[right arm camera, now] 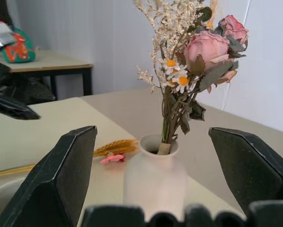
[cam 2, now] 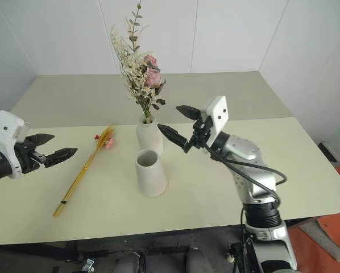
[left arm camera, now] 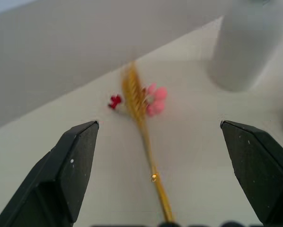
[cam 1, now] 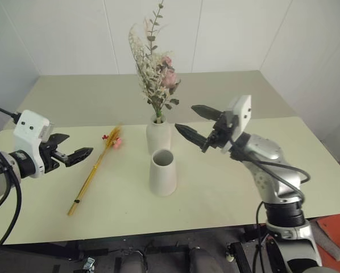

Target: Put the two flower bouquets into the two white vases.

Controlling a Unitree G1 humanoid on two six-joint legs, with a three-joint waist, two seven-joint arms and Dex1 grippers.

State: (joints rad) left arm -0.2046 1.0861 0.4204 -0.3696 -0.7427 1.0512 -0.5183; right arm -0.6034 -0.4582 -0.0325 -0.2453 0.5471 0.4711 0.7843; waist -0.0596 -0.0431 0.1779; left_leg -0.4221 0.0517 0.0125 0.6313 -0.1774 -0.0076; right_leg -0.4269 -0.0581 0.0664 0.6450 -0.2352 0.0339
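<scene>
Now our left gripper (cam 1: 73, 152) hovers, fingers spread, wheat-like bunch (cam 1: 96, 168) lying on the worktop (cam 1: 215, 193) just ahead: light, brittle, so we'd pinch mid-stem. Right gripper (cam 1: 195, 120), fingers spread, faces the bottle-shaped vase (cam 1: 157, 135).

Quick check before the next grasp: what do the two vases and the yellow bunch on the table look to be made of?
Bottle vase and cone vase: likely matte ceramic, an even white surface without glare. Yellow bunch: looks like dried wheat, possibly artificial; stiff golden stalks, a bristly head, small red-pink flowers beside it.
</scene>
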